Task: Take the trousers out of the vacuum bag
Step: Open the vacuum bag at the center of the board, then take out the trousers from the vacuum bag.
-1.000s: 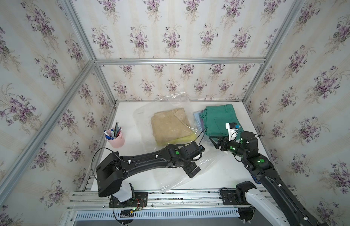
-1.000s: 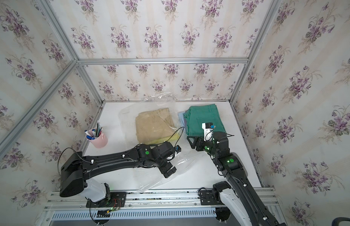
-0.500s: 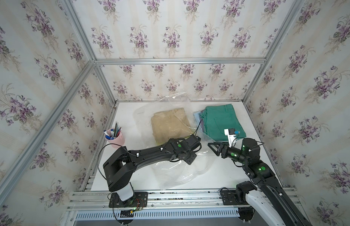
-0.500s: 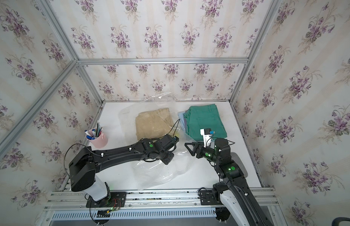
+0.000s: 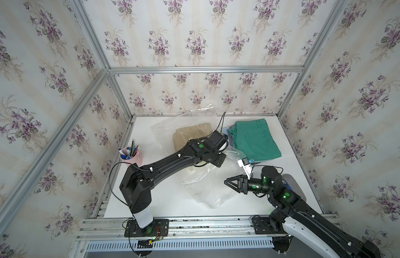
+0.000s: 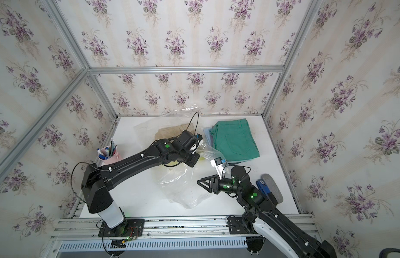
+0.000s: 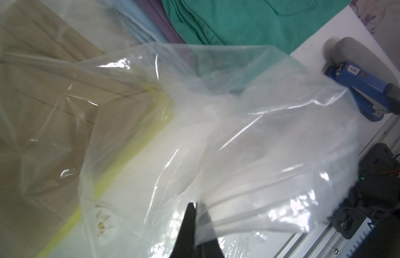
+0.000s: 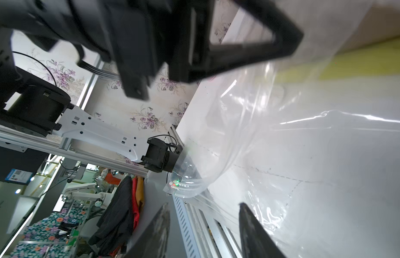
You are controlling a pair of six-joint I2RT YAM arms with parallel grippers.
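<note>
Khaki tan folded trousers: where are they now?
In both top views the khaki tan folded trousers lie inside the transparent plastic vacuum bag at the white table's back middle, left of the teal green trousers pile.

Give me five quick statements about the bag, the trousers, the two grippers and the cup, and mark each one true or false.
1. The khaki trousers lie inside the vacuum bag. True.
2. The teal green trousers are inside the bag too. False: they top a folded stack on the table, outside the bag.
3. The left gripper is shut on the bag's plastic. True.
4. The right gripper is clamped on the khaki pair. False: its jaws stand apart by the bag's near end, away from that pair.
5. A pink cup of pens stands upright. True.
</note>
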